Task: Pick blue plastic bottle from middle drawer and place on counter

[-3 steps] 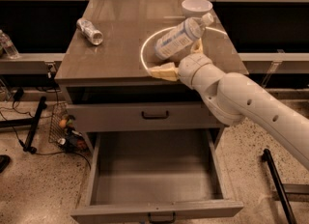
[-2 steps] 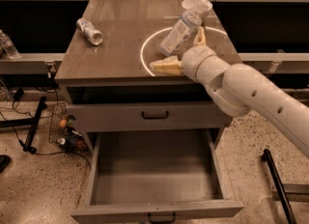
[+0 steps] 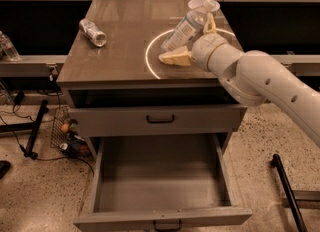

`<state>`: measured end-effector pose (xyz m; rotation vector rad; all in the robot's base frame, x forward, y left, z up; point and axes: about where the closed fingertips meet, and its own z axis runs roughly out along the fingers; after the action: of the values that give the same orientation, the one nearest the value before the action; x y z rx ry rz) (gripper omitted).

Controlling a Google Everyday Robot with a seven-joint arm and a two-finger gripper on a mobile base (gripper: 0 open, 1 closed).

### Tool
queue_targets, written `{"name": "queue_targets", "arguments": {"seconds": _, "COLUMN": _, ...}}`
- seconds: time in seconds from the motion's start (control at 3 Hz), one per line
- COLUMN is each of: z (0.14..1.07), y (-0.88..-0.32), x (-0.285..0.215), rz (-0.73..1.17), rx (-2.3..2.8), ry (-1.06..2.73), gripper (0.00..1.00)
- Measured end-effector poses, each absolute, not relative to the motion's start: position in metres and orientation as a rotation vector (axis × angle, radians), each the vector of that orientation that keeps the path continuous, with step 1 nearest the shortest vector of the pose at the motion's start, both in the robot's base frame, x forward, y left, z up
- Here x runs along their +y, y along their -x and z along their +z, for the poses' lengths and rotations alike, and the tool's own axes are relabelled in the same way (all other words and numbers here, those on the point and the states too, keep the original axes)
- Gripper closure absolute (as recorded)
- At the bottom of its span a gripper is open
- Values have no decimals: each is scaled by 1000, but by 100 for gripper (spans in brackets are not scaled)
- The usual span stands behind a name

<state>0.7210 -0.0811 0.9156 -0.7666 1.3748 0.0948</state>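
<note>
Glossy grey-brown rectangular counter (image 3: 115, 61), top of a grey cabinet, is bearing a thin bright white circle line (image 3: 148, 56). Clear blue plastic bottle (image 3: 184, 31) with pale bluish-white label is slanting across the back left part of the circle, its lower end near the counter and its upper end pointing toward a white bowl at the back right corner. Two-finger hand (image 3: 193, 40) on a white jointed arm (image 3: 260, 83) is reaching in from the right and hovering over the counter's right side, its tan fingers (image 3: 175, 57) spreading wide, one pointing left and the other toward the back. The bottle is lying in the gap between them, and whether either finger is touching it cannot be told from this angle. Wide grey middle drawer (image 3: 160, 176) is standing pulled out below, showing its plain grey inside. Upper grey drawer front (image 3: 115, 121) with small dark bar handle is sitting closed just under the counter. Silvery drink can is lying on its side at the counter's left, well apart from the circle.
</note>
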Motion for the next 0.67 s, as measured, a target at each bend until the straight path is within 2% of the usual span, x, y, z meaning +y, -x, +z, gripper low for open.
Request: {"name": "queue_targets", "arguments": {"seconds": 0.67, "z": 936, "y": -724, "x": -75, "rz": 102, "rx": 1322, "ry": 793, "gripper": 0}}
